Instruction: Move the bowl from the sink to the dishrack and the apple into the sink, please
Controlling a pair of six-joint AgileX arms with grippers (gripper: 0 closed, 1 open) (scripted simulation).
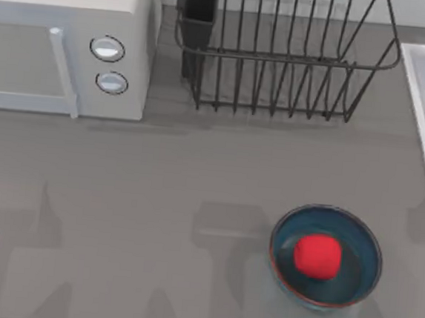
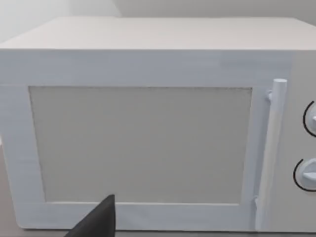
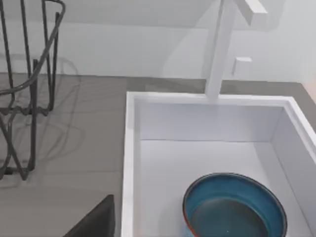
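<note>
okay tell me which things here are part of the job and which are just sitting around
Part of the job:
- bowl in the sink
- dishrack, with nothing in it
- apple, resting in the second bowl on the counter

Just sitting around:
- second bowl, the apple's present holder
- microwave at the counter's left
- faucet behind the sink
</note>
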